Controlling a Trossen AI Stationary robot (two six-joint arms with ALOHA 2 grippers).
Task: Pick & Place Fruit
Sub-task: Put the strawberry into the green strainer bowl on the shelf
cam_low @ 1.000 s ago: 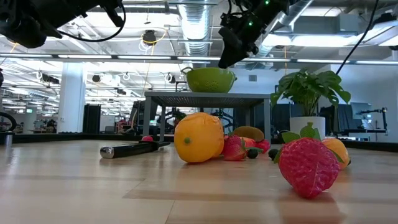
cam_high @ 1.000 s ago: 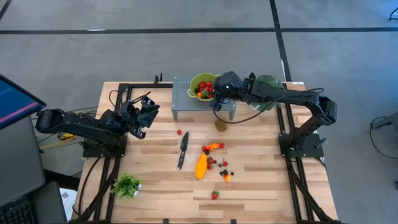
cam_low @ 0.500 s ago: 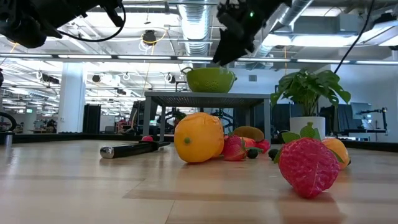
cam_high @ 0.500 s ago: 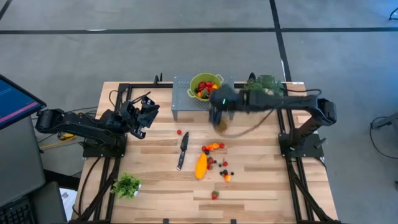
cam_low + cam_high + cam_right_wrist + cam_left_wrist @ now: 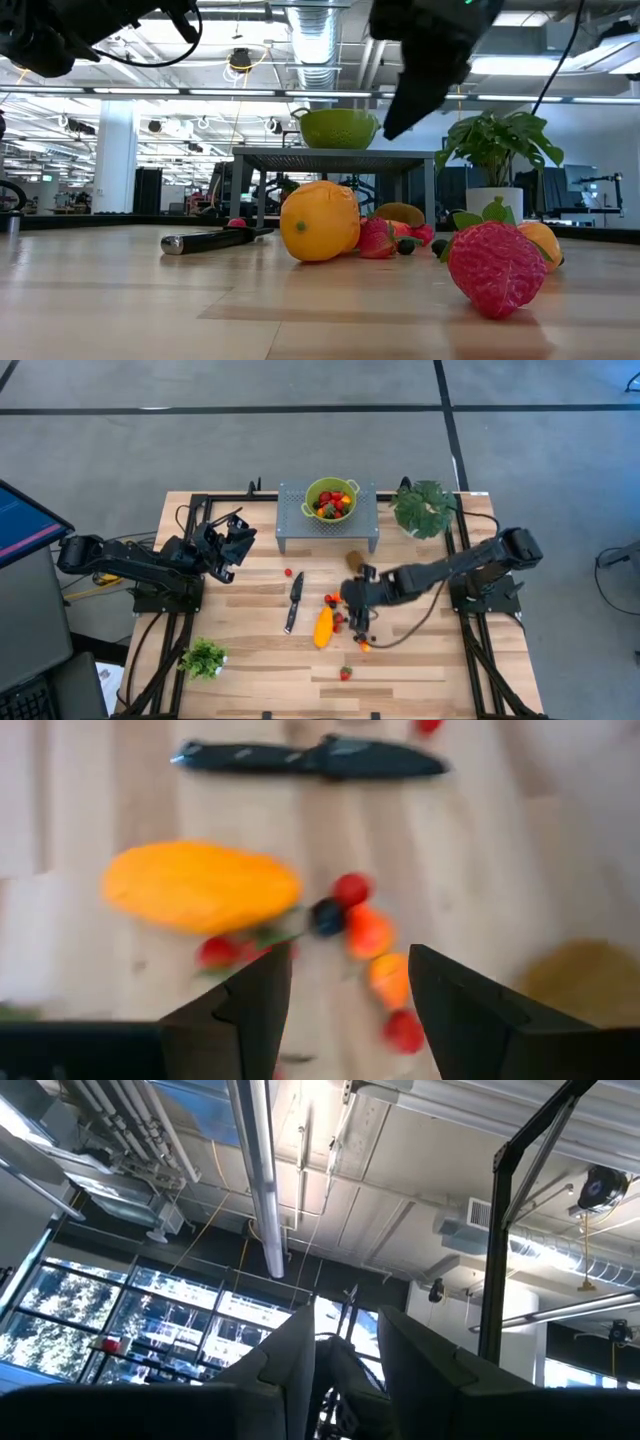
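Evenly lit from overhead, with bright ceiling strips (image 5: pixel 200 92) glaring in the low view and only soft, short shadows on the wooden surface (image 5: pixel 250 650). Heavily motion-blurred in the right wrist view, smearing the yellow-orange fruit (image 5: pixel 200 887) and the knife (image 5: pixel 310 758) beyond it. Fairly bright in the left wrist view, dark only at the backlit gripper fingers.

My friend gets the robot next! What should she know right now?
Right gripper: open, empty, hovering over the loose fruit pile mid-table.
Left gripper: parked at the left edge, pointing up, holding nothing.
Done: some small fruit sits in the green bowl on the grey stand.
Left: the long yellow-orange fruit, kiwi, strawberries and small balls on the table. Leave the knife.
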